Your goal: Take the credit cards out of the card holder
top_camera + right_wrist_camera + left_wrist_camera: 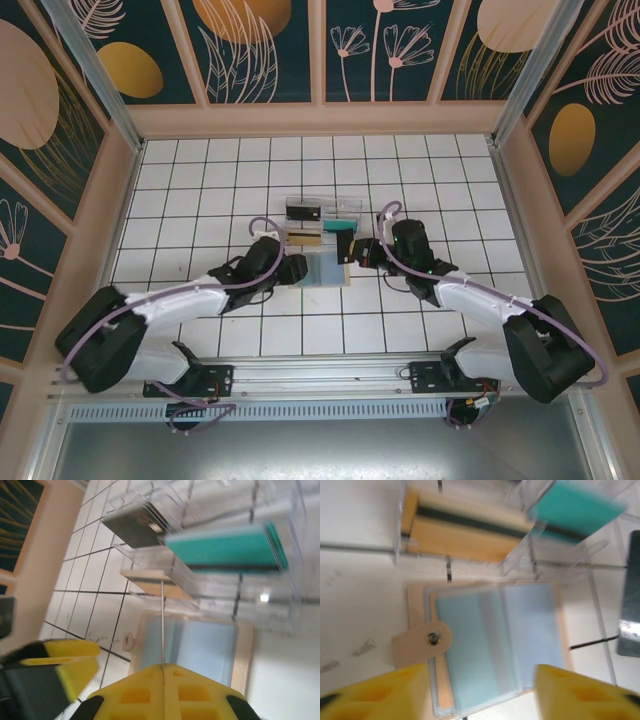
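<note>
Card holder (325,268) open on white-tiled table (200,180) (floral walls (250,40) around); left jaws gape; right jaws clamp a card (162,620).

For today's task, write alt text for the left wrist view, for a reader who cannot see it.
An open card holder lies flat on white tiles, blue-grey inside up, tan snap tab at left. Behind it a clear tray holds tan cards and teal cards; two yellow fingers stand apart at the bottom edge.
</note>
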Action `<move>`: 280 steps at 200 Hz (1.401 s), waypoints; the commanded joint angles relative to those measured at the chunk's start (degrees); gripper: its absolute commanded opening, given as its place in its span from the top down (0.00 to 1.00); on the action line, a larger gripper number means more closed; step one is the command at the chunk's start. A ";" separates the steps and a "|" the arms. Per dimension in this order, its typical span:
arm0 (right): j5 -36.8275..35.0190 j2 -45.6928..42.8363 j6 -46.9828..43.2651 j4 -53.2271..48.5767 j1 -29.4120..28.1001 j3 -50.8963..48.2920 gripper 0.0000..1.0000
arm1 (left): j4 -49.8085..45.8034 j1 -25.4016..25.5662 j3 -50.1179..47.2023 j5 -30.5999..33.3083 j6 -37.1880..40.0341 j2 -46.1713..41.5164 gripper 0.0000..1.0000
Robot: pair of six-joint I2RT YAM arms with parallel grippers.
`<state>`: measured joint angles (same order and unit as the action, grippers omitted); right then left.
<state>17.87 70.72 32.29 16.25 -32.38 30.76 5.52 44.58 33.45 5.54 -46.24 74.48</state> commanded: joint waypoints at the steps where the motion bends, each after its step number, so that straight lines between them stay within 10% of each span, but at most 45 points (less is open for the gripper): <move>1: -1.66 -0.56 -15.66 -4.41 -2.42 6.13 1.00 | -4.43 0.07 -0.38 6.54 -0.23 -8.41 0.11; 106: -21.51 21.49 -74.61 -20.87 -15.60 35.68 1.00 | -17.83 0.04 -9.83 22.16 -3.65 -39.97 0.01; 280: -29.73 37.54 -87.84 -26.40 -16.07 49.13 1.00 | -21.51 0.03 -12.05 24.49 -2.80 -46.56 0.01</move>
<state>-10.92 106.69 -54.37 -8.36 -48.71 77.54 -14.92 44.58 21.96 29.04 -49.15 28.73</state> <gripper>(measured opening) 0.054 0.985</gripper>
